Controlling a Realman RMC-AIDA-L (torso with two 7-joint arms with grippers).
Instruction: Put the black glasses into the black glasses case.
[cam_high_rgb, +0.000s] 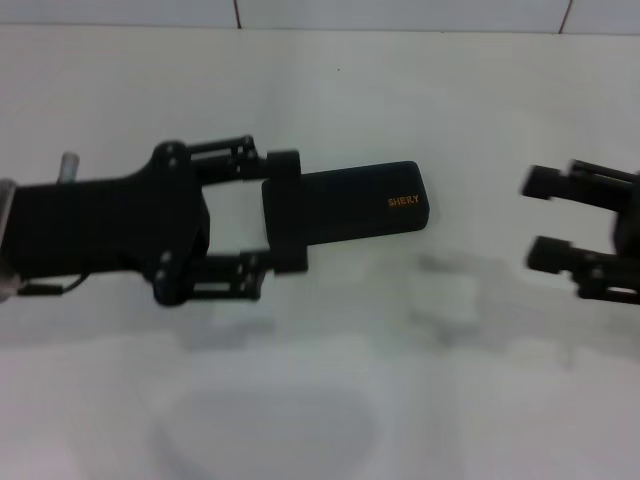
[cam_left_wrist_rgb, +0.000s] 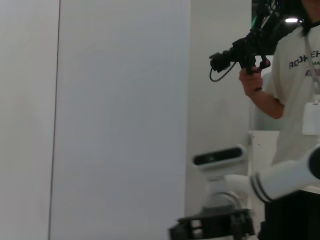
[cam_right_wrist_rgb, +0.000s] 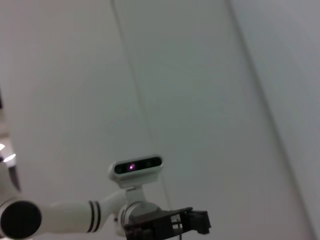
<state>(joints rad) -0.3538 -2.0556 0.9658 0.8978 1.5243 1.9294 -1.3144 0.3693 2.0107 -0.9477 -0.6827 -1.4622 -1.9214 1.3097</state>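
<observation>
Currently: black glasses case (cam_high_rgb: 345, 207), lid closed, orange lettering "SHERY", over white worktop (cam_high_rgb: 400, 90) | left end effector (cam_high_rgb: 285, 215) fingers open above case's end, holding nothing | right end effector (cam_high_rgb: 548, 220) spread, empty, partly cropped at frame edge | left wrist view only: person (cam_left_wrist_rgb: 292, 85), shirt text cut off.

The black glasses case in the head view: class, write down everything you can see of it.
The black glasses case is a long, matte black, hard-looking box with rounded corners, shut, with small orange lettering near one end of its lid. It lies flat, lengthways across the white table. The left gripper is open in the air above the end without lettering. The glasses are not visible.
</observation>
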